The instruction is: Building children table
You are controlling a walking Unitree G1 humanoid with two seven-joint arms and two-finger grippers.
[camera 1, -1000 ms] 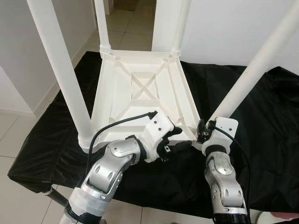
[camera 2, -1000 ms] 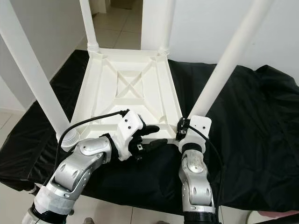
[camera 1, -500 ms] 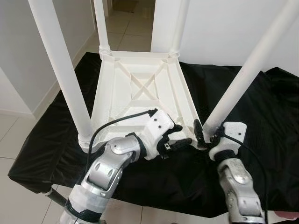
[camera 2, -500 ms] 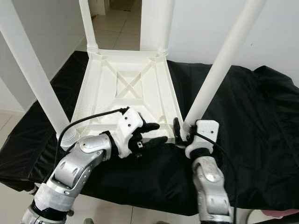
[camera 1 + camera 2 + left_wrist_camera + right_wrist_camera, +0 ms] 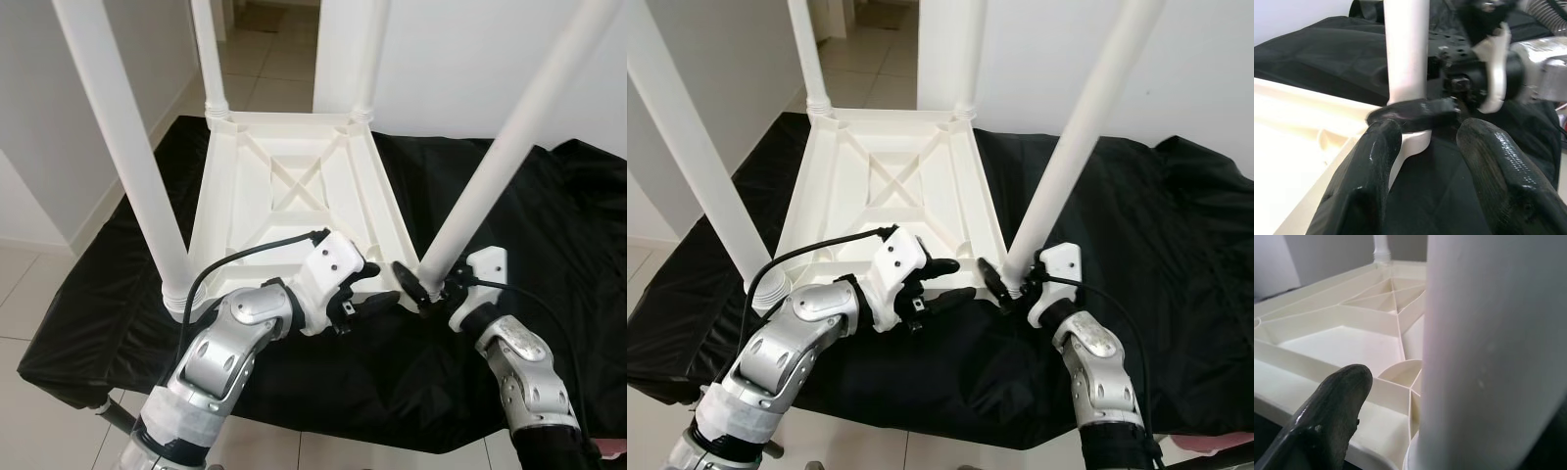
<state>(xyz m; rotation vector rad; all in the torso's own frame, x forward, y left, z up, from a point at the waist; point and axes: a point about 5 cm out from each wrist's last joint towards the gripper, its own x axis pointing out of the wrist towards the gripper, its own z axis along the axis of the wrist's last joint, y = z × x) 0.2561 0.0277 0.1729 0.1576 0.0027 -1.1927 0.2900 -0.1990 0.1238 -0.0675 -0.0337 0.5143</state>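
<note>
The right gripper point(image 5: 1004, 281) is open around the base of the near right leg point(image 5: 1073, 147), one black finger point(image 5: 1327, 418) on either side where the leg meets the corner of the upturned white table point(image 5: 294, 191). Just left of it, the left gripper point(image 5: 377, 292) is spread open at the table's near edge, holding nothing. The table lies underside up on a black cloth point(image 5: 549, 245), its four legs pointing upward.
</note>
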